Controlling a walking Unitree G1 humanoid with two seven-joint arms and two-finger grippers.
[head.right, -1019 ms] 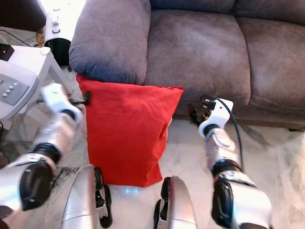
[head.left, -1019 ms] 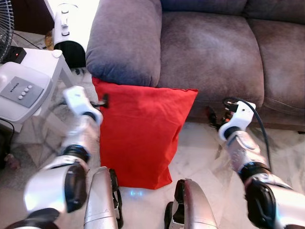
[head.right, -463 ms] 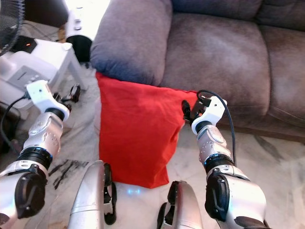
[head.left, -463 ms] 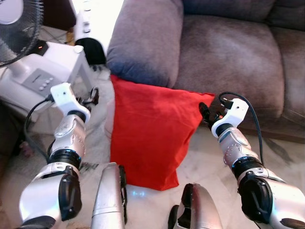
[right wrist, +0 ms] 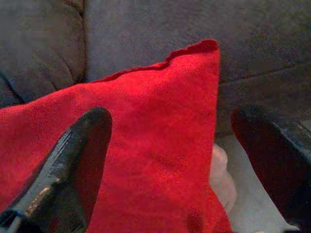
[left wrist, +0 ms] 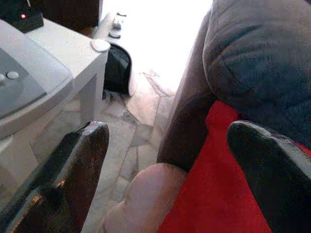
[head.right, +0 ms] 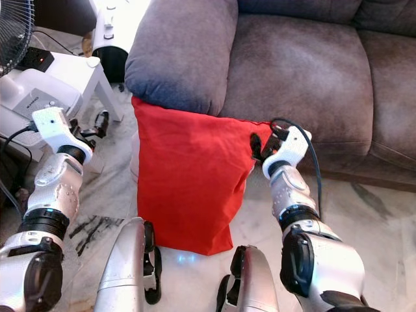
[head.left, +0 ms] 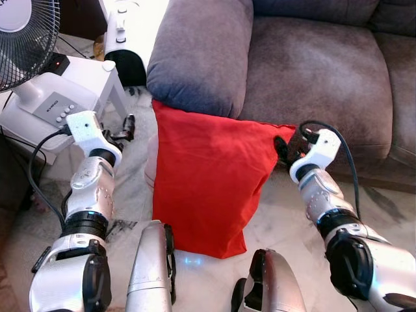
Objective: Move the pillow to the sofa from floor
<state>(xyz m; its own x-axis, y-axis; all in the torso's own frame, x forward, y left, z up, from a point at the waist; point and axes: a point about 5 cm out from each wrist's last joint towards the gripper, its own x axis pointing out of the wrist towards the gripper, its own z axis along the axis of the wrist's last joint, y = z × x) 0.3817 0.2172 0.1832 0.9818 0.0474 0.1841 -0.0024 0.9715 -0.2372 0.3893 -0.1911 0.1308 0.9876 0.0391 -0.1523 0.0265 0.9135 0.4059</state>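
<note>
The right arm has closed in on the pillow since a second ago, the right end effector now at its upper corner.

Red pillow [head.left: 201,182] stands on the floor [head.left: 279,218], leaning on the sofa [head.left: 305,71] front; nothing lifted yet, so grasp, raise and placing all remain. Right end effector [right wrist: 180,160] is spread wide astride the corner, not yet gripping; left end effector [left wrist: 167,170] is spread open beside the pillow's other edge, empty.
</note>
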